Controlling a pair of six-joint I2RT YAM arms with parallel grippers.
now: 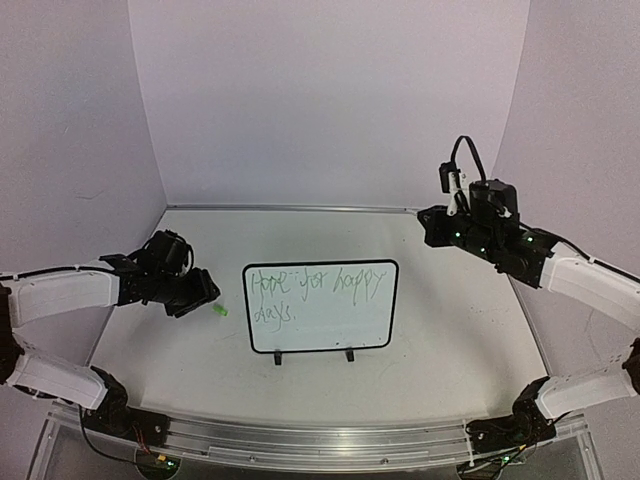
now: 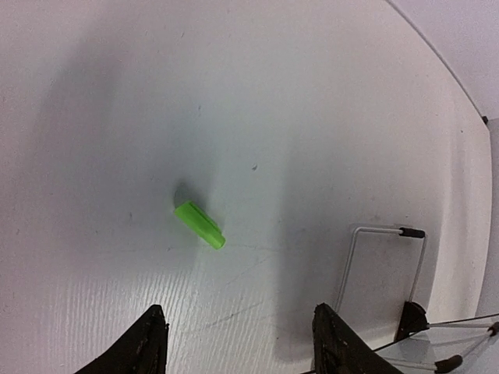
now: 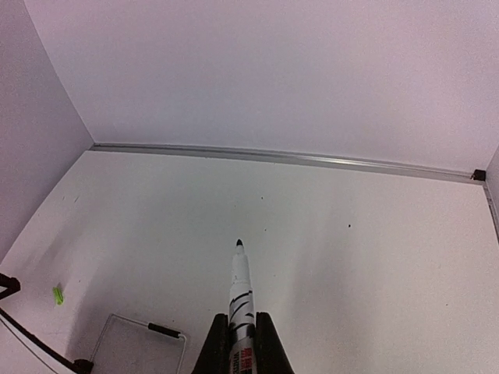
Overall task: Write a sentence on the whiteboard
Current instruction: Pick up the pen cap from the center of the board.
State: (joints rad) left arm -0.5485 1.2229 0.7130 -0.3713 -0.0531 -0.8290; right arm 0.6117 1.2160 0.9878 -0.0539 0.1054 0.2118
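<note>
Whiteboard point(image 1: 320, 306) at mid-surface point(image 1: 455, 330), feet clips on its 6 o'clock edge. Sentence point(image 1: 312, 287) in pale green, two lines, filling the board's upper half. Left end effector point(image 2: 242, 351) at the board's 9 o'clock, released, nothing between its fingers. A green cap point(image 2: 199, 224) lies just ahead of it. Right end effector point(image 3: 243, 343) at the board's 2 o'clock, well apart from it, clenched around a marker point(image 3: 241, 284), tip pointing outward.

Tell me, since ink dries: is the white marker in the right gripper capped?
Uncapped: the white marker shows a bare dark tip; a small green cap lies on the table.
</note>
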